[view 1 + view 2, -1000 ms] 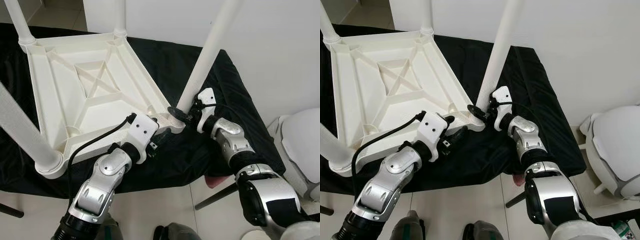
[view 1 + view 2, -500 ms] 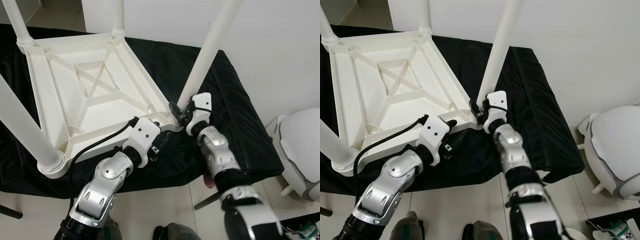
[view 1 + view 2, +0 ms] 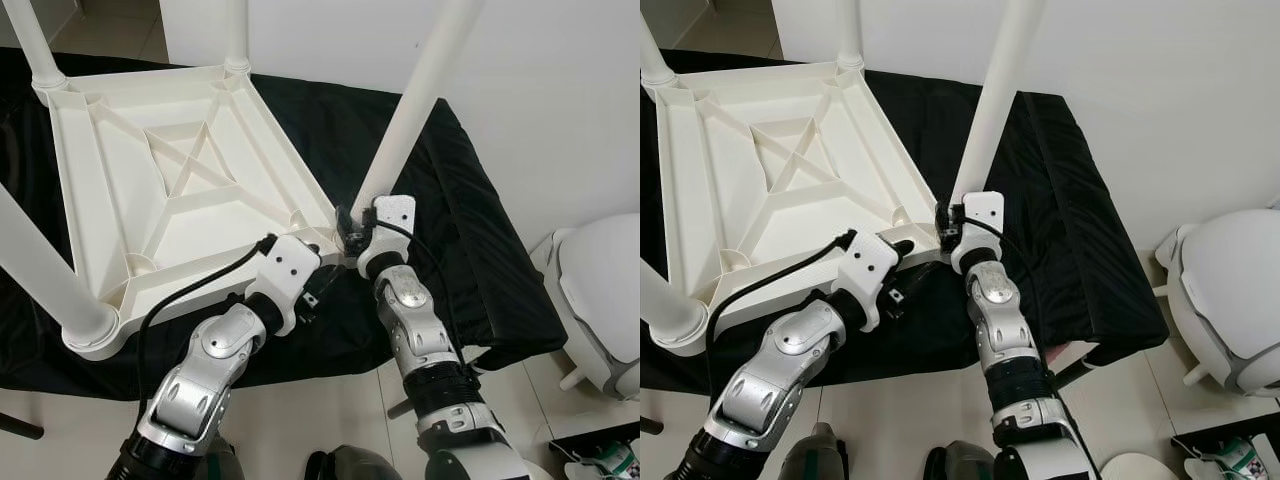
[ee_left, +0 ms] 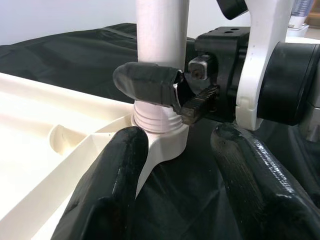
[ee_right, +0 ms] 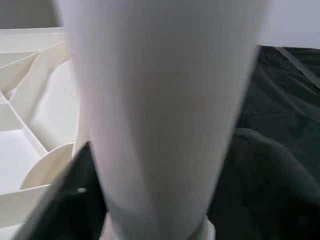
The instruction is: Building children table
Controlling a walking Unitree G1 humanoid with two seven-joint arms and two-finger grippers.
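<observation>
Four legs: white plastic children's table (image 3: 170, 190) lies upside down on a black cloth (image 3: 470, 215), legs pointing up.
Near leg: white round leg (image 3: 410, 110) stands in its corner socket.
Right gripper (image 4: 165, 90): clamped on that leg's base, probably to twist or seat it.
Left gripper (image 4: 180, 165): fingers spread, straddling the corner's edge, probably steadying it.

home room: tiled floor (image 3: 300, 410), white wall (image 3: 560, 100) (plain)

Head cameras look down; wrist cameras closely face the table leg (image 4: 161, 60).
</observation>
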